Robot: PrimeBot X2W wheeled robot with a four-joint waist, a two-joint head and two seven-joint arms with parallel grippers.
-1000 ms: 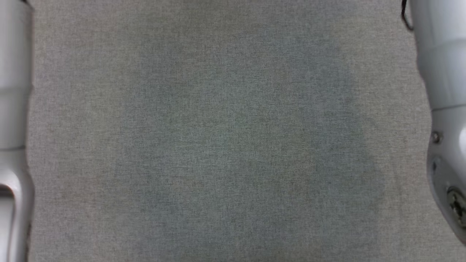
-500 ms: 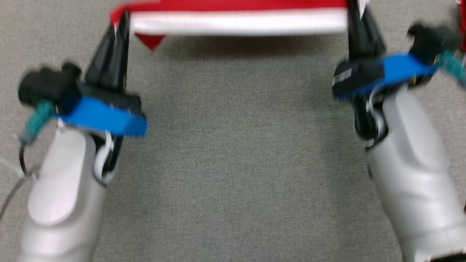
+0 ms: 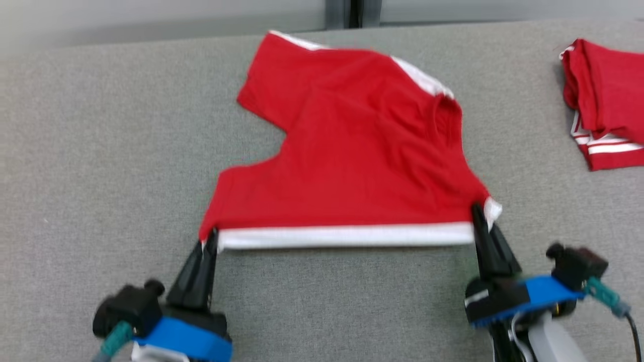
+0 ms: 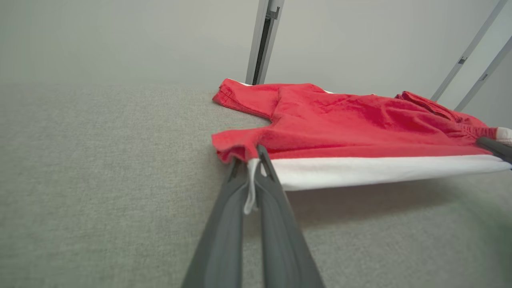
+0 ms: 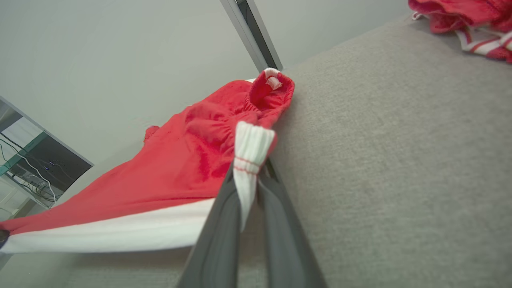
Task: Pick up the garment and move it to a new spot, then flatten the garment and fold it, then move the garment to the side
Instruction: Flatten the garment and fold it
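Head view: left pincer (image 3: 211,239) and right pincer (image 3: 476,212) pinch the garment (image 3: 352,161) at near corners.

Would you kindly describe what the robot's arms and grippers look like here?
Both the left gripper and right gripper have two long, tapering black fingers on a black base wrapped by a blue band. A black block sits beside each, with a teal plug; a black cable runs from the right one. The right forearm is pale grey.

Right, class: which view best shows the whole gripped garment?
Head view: the garment lies spread, full outline visible. Left wrist view foreshortens it from one hem corner; right wrist view shows the bunched other corner.
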